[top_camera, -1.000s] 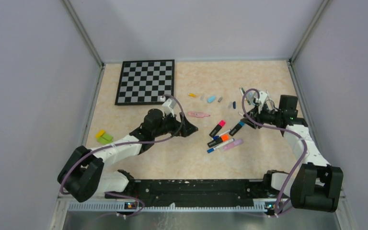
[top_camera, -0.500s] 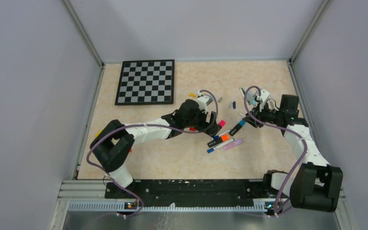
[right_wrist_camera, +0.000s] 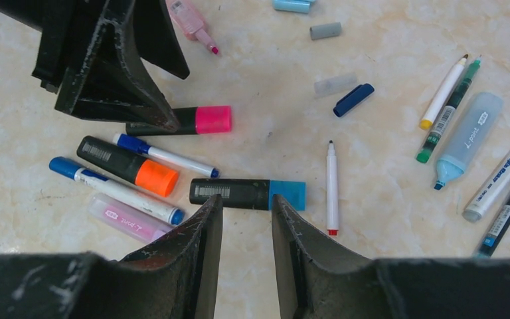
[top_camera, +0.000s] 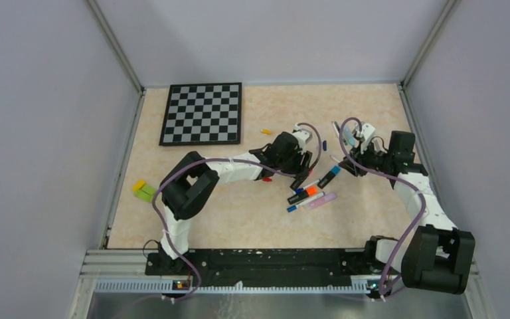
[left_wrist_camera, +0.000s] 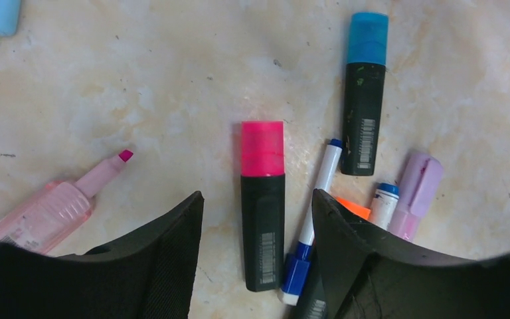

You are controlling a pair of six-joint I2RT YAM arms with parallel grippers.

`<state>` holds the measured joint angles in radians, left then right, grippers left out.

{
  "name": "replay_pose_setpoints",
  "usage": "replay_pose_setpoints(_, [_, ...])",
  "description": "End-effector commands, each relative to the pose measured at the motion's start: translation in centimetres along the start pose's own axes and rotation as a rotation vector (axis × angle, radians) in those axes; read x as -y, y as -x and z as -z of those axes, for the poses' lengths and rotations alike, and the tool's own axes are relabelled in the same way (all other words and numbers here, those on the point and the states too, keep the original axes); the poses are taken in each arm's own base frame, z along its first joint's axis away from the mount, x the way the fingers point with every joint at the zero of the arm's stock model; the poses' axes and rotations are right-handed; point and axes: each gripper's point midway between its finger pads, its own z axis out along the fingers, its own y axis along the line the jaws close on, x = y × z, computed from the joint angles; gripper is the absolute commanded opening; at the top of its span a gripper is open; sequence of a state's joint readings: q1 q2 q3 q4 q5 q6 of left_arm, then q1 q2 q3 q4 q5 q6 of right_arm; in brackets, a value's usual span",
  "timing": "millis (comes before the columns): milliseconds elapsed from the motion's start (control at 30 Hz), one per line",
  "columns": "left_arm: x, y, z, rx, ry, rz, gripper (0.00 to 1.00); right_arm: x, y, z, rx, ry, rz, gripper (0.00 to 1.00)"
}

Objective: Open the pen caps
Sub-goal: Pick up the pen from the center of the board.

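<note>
The left pincer (left_wrist_camera: 257, 196) stands half-spread and grips nothing. Its fingers flank the barrel of a black marker (left_wrist_camera: 263, 232) with a gap on each side. That marker lies flat on the worktop (left_wrist_camera: 172, 80) with its pink cap (left_wrist_camera: 262, 148) on. The right pincer (right_wrist_camera: 246, 199) is narrowly parted and empty, high over the table near a second black marker (right_wrist_camera: 229, 193), which has its light-blue cap (right_wrist_camera: 287, 193) on.

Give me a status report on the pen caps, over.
Left gripper open, straddling the pink-capped marker, cap on. Right gripper open, empty, high over the table near the blue-capped marker. Thin blue pen close beside the pink one.
</note>
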<state>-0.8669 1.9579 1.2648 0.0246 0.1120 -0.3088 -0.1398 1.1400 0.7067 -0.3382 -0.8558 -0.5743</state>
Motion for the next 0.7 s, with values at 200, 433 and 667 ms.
replay_pose_setpoints(200, [-0.2,-0.3,-2.2,-0.052,0.074,-0.068,0.6,1.0,1.3,0.3,0.024,-0.024,0.019,0.33])
replay_pose_setpoints(433, [-1.0,-1.4,-2.5,-0.081,0.152,-0.099,0.59,1.0,1.3,0.3,0.025,-0.022,0.02,0.33])
replay_pose_setpoints(667, [-1.2,-2.7,-2.3,-0.112,0.197,-0.124,0.55,0.9,1.3,0.3,0.025,-0.017,0.017,0.33])
